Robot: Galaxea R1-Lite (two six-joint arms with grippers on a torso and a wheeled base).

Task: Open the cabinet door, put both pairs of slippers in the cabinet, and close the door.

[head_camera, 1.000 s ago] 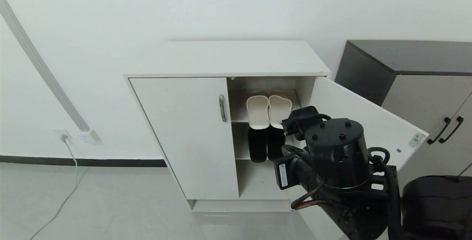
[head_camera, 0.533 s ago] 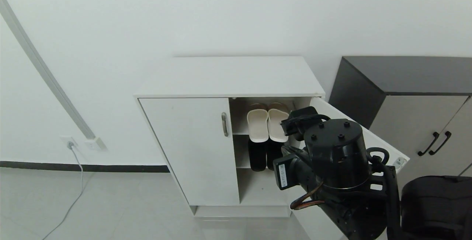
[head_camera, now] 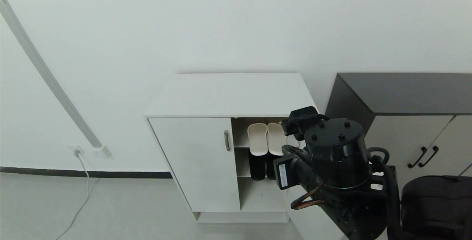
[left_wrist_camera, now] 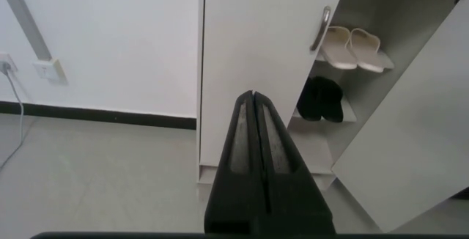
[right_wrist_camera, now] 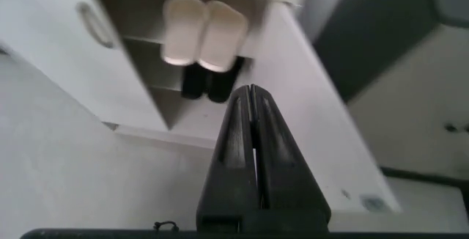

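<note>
Both pairs already sit inside the white two-door wooden cabinet (head_camera: pixel 228 92): the pair of cream foam slippers (head_camera: pixel 266 138) on the upper shelf, the pair of black slippers (head_camera: pixel 258 166) on the shelf below. The right-hand white door (left_wrist_camera: pixel 418 122) stands swung wide open; the left-hand door (head_camera: pixel 195 159) with its metal bar handle (head_camera: pixel 227 140) is shut. What remains, by the look of it, is closing the door.

The left gripper (left_wrist_camera: pixel 253 96) has its fingers pressed together with nothing between them, and hangs well back from the cabinet over the pale tiled floor (left_wrist_camera: pixel 95 173). The right gripper (right_wrist_camera: pixel 251 92) is likewise pinched closed and empty, held in front of the opening beside the inner face of the open door.

The main risk lies in the slippers: the cream pair seems to jut past the shelf edge, though the angle makes this hard to judge, and a closing door could catch them, stopping short or knocking them out. That gripper also sits on the door's inner side, so a swing begun from there could trap it against the cabinet frame.
</note>
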